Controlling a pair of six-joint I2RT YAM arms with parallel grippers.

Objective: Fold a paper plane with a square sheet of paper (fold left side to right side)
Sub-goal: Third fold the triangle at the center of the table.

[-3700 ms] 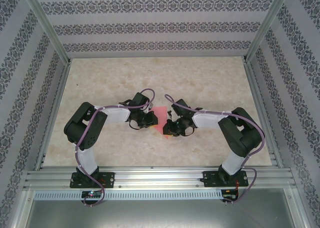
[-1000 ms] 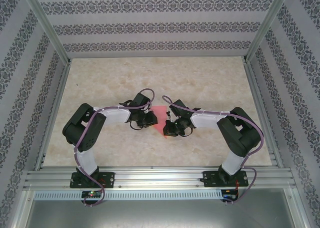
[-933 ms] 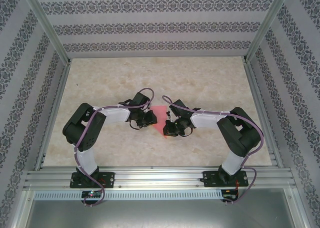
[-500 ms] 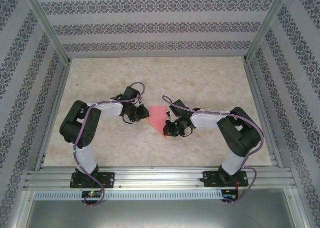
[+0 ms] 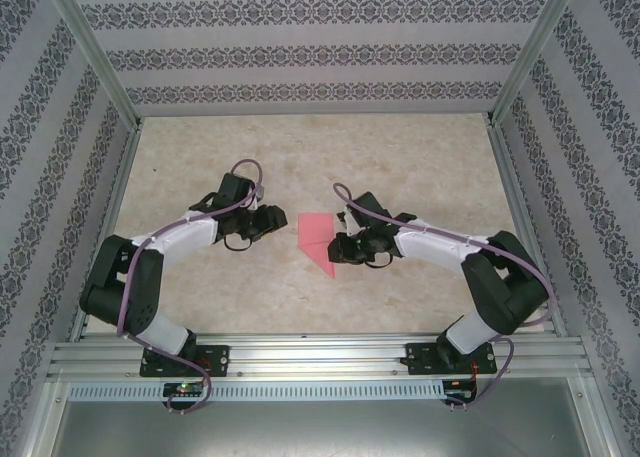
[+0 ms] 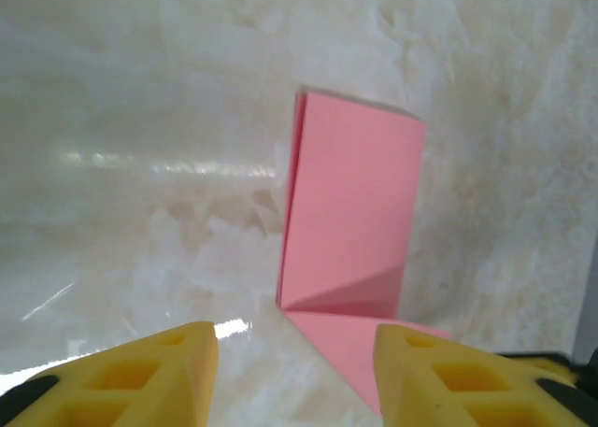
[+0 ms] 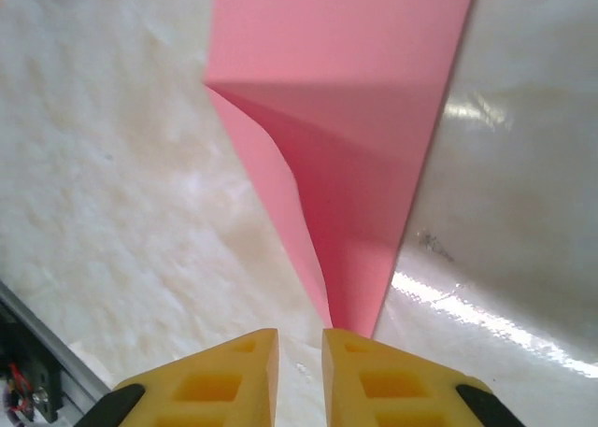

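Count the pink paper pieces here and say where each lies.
1: the folded pink paper lies near the middle of the table; I see no other piece.

Bright even light, soft shadows, glare on table (image 7: 486,306).

Folded pink paper (image 6: 350,212) on marbled table (image 6: 140,119); yellow fingers (image 6: 159,371) spread beside its point.
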